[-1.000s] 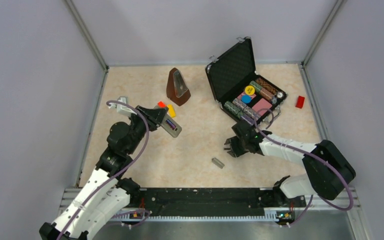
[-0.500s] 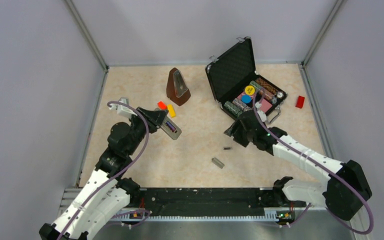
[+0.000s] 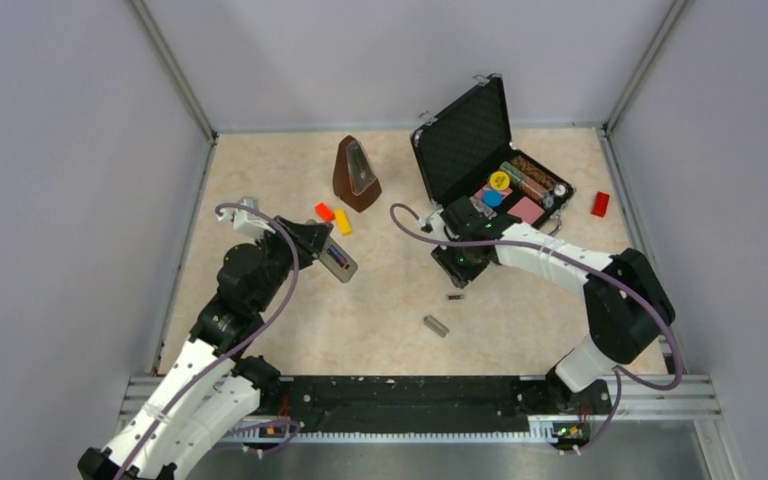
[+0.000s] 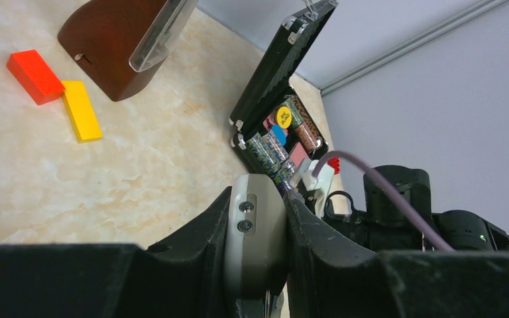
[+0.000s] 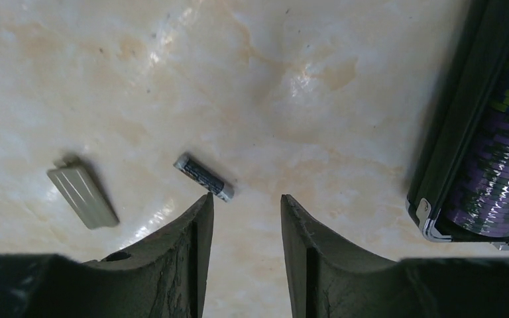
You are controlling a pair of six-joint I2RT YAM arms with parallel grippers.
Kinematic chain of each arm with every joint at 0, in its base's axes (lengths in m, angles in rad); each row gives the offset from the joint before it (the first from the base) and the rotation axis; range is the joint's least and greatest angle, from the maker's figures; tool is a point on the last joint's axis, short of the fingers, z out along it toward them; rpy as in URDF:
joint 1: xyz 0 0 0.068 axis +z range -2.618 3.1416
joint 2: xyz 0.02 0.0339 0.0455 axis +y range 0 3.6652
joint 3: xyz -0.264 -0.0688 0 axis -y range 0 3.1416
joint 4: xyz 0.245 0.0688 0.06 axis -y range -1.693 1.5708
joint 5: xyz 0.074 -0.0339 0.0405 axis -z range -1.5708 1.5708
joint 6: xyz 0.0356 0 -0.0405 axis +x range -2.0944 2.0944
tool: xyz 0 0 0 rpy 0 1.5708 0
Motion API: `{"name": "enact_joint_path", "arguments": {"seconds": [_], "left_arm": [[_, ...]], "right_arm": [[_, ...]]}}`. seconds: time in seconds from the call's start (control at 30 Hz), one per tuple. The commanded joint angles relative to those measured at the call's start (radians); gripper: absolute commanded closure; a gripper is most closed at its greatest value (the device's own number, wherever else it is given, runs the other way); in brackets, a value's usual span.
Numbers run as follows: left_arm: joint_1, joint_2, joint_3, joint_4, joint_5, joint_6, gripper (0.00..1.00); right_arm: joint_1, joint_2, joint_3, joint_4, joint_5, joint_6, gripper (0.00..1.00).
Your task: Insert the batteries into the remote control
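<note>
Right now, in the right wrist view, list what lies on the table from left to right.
First the grey cover piece, then the battery, then the black case holding chips.

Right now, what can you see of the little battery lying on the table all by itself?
The battery is a tiny dark cylinder with pale silvery ends and faint print along its side. It lies flat on the marbled beige table, slanted in the right wrist view, just ahead of the open right gripper and close beside one fingertip. Nothing grips it. The flat grey cover lies apart from it.
</note>
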Motion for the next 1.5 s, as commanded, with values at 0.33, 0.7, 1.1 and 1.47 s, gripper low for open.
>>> {"name": "enact_joint_path", "arguments": {"seconds": [0.33, 0.7, 1.1, 1.47], "left_arm": [[0.006, 0.004, 0.069, 0.009, -0.053, 0.041, 1.00], [0.007, 0.029, 0.087, 0.007, -0.067, 0.042, 1.00], [0.013, 0.058, 0.090, 0.023, -0.066, 0.033, 1.00], [0.013, 0.075, 0.048, 0.059, -0.029, -0.010, 1.00]], "right_arm": [[0.042, 0.088, -0.020, -0.065, -0.112, -0.368, 0.58], [0.056, 0.165, -0.002, -0.024, -0.093, -0.384, 0.63], [0.077, 0.134, -0.022, 0.000, -0.132, -0.373, 1.00], [0.061, -0.160, -0.031, 0.032, -0.236, -0.205, 1.00]]}}
